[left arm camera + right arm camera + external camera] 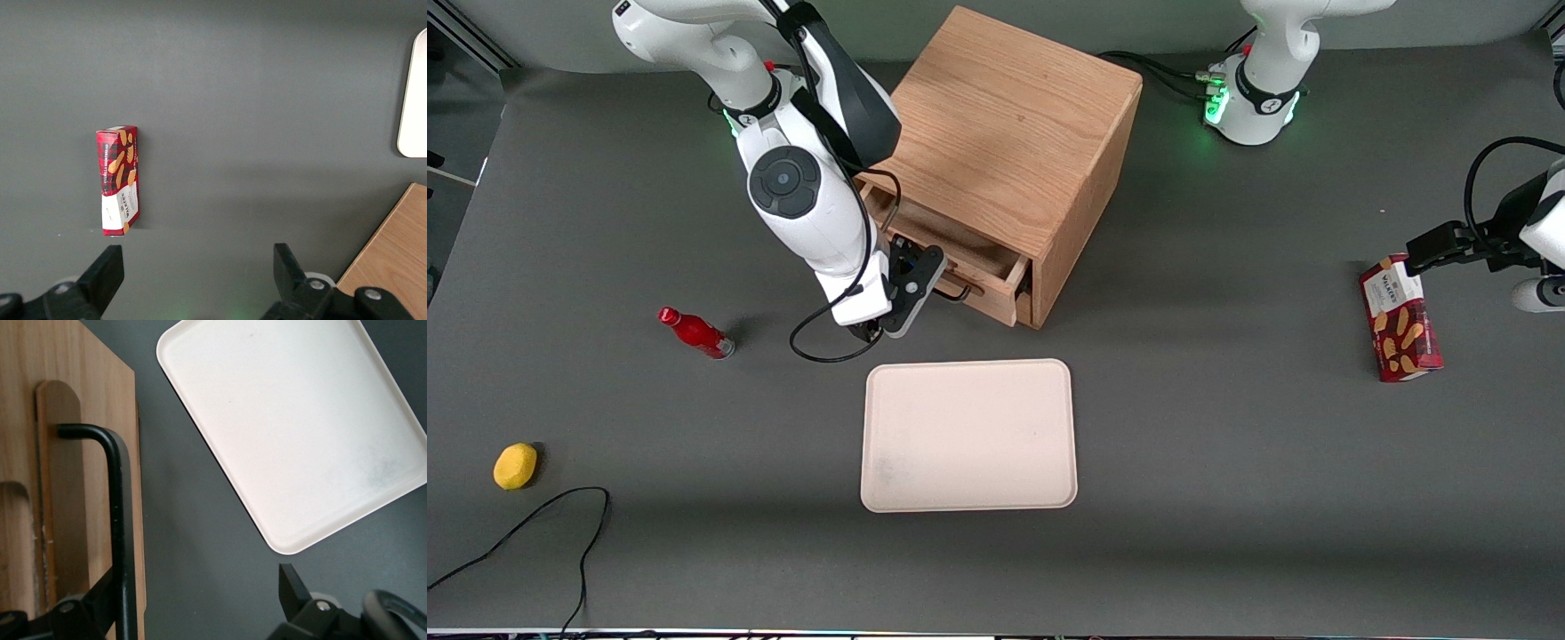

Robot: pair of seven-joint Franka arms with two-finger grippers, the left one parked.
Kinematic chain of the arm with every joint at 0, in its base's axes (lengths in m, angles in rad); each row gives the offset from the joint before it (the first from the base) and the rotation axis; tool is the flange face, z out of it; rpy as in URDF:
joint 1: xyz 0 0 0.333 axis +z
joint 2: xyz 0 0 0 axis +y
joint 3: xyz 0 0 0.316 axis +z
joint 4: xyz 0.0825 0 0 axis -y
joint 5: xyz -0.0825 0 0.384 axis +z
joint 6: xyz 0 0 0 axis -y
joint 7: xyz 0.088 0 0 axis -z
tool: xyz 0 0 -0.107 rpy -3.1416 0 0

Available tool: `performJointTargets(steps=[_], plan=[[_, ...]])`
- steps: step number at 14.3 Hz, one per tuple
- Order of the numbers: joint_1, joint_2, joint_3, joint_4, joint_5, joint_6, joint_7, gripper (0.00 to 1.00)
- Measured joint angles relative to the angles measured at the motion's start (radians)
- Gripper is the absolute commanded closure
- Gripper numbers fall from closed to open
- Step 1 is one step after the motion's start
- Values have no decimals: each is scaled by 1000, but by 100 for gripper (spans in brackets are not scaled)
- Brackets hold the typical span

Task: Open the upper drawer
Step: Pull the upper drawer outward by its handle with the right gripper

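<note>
The light-oak cabinet (1005, 116) stands at the middle of the table. Its upper drawer (971, 255) is pulled partway out, so its wooden inside shows from above. In the right wrist view the drawer's front panel (67, 453) carries the long black bar handle (119, 520). My right gripper (911, 286) hangs in front of the drawer at the handle. The gripper (193, 597) is open wide; the handle runs close against one finger (90, 603), and the other finger (293, 587) stands well apart over the dark table. The lower drawer is hidden under the upper one.
A pale tray (969, 436) (293, 420) lies just nearer the front camera than the cabinet. A red bottle (695, 332) and a yellow fruit (515, 466) lie toward the working arm's end, with a black cable (534, 524). A red biscuit box (1400, 318) (119, 180) stands toward the parked arm's end.
</note>
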Motion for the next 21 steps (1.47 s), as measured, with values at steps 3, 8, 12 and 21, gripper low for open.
performJointTargets(steps=[3,8,12,21], plan=[[-3,12,-10,10,0,0,-19,0],[-9,43,-11,33,0,14,-35,0],[-30,49,-11,51,0,15,-35,0],[-54,72,-11,86,0,15,-35,0]])
